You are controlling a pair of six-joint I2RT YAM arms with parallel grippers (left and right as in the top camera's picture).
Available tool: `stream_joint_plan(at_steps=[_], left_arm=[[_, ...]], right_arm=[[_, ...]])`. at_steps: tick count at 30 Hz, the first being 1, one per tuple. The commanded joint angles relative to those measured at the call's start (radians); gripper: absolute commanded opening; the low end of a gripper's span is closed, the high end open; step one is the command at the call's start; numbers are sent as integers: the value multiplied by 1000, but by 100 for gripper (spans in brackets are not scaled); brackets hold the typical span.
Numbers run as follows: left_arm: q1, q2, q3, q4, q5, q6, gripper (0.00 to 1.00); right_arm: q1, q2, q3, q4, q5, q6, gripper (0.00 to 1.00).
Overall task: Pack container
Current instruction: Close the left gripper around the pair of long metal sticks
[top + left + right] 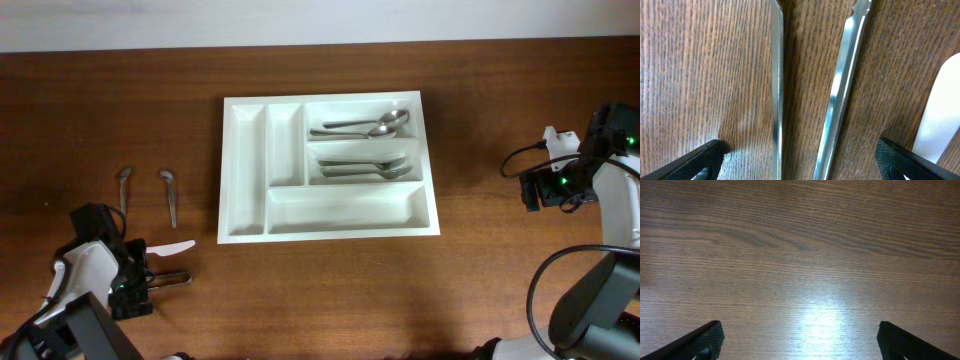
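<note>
The white container (pixel 245 170) sits mid-table. Spoons lie in its top right compartment (pixel 365 125) and forks in the one below (pixel 365 168). Its other compartments show nothing inside. My left gripper (pixel 150 280) is low at the near left and open. In the left wrist view the two thin arms of a pair of metal tongs lie on the wood between its jaws (pixel 800 167), untouched. They show as a metal pair (pixel 176 278) in the overhead view. My right gripper (pixel 540 188) is open and empty over bare wood (pixel 800 340) at the far right.
A white plastic knife (pixel 172 245) lies just beyond the left gripper and shows at the right edge of the left wrist view (pixel 942 110). Two more metal utensils (pixel 125 188) (pixel 170 195) lie left of the container.
</note>
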Motion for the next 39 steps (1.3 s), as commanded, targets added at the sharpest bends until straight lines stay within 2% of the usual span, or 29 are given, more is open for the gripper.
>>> stream_joint_plan(at_steps=[1,8,17,25,34,36,39], left_arm=[[-4,61,-53,-27,79,7,99],[-4,61,-53,-29,89,8,99],[-4,61,-55,-28,241,8,99],[-4,61,-56,-28,226,13,99],[-4,61,-56,-39,129,18,99],[-4,61,-56,-39,122,19,96],[-4,61,-56,-39,122,18,75]], right_arm=[[-2,-1,0,0,-2,1,99],[-3,-1,0,0,-2,1,99],[-2,-1,0,0,-2,1,99],[-2,-1,0,0,-2,1,99],[-2,-1,0,0,-2,1,99],[-2,-1,0,0,-2,1,99],[-2,-1,0,0,-2,1,99]])
